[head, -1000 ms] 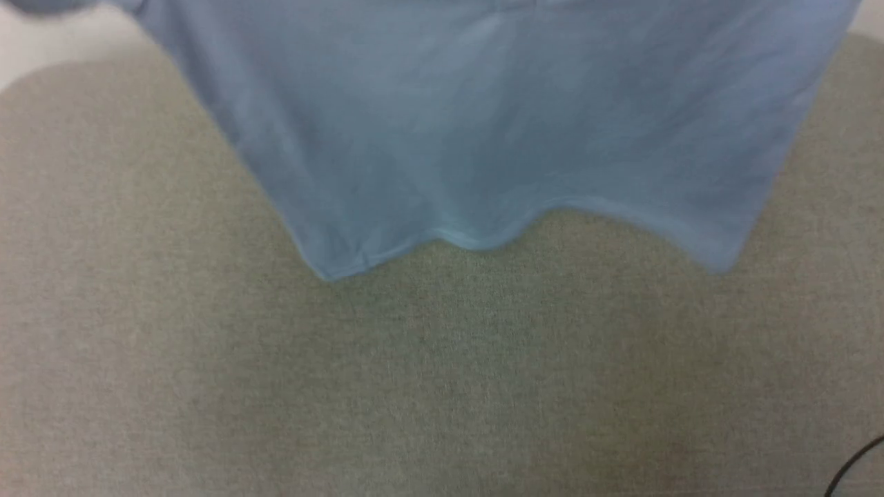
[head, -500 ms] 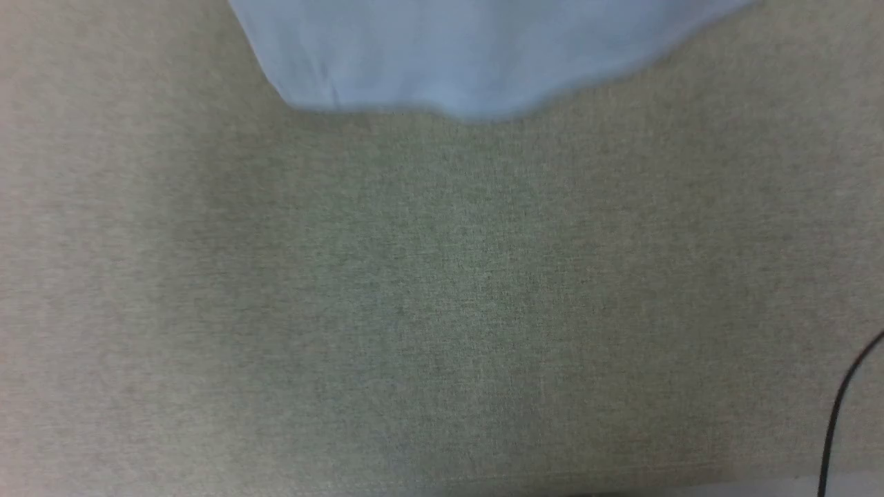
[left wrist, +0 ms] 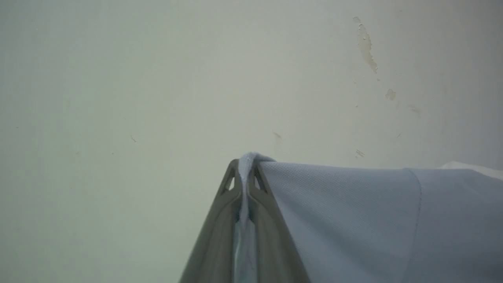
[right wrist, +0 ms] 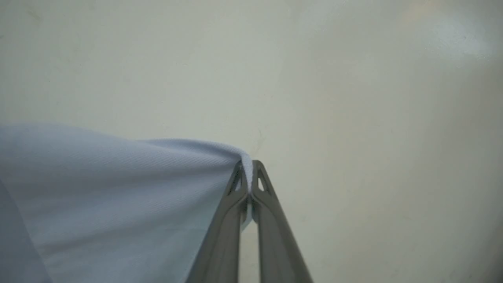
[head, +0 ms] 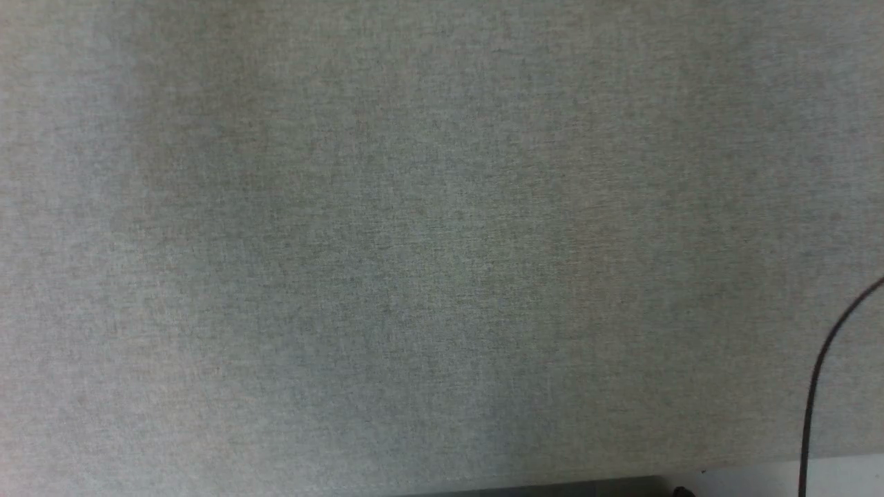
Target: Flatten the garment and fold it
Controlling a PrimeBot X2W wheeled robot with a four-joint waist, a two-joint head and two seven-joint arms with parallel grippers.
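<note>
Blue shirt [left wrist: 353, 220] is held up taut, left gripper [left wrist: 246, 175] clenched on an edge with cloth running to 3 o'clock, right gripper [right wrist: 248, 179] clenched likewise, cloth to 9, probably to spread it flat.

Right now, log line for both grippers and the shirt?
left gripper: shut on garment | right gripper: shut on garment | garment: stretched between them

A grey-green woven surface [head: 414, 241] and a pale, chipped wall [left wrist: 157, 78]
</note>
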